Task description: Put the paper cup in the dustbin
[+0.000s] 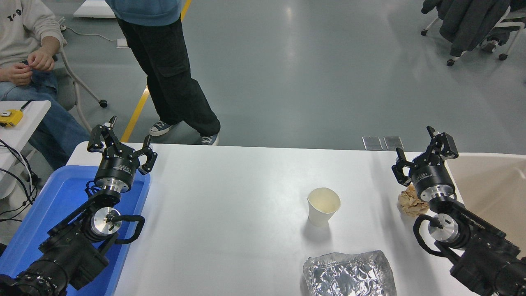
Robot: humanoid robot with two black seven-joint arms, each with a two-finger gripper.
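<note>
The paper cup (pixel 323 205) stands upright on the white table (pixel 230 213), right of the middle, with its cream inside showing. The beige dustbin (pixel 493 181) is at the right edge, partly behind my right arm. My right gripper (pixel 421 153) is open and empty, raised near the table's far right, well to the right of the cup and just left of the bin. My left gripper (pixel 121 137) is open and empty, parked at the far left above the blue tray (pixel 45 205).
A crumpled tan paper ball (pixel 411 202) lies just under my right wrist. A crinkled silver foil sheet (pixel 349 273) lies at the front edge below the cup. A person's legs (pixel 172 82) stand beyond the far edge; another person sits at the upper left.
</note>
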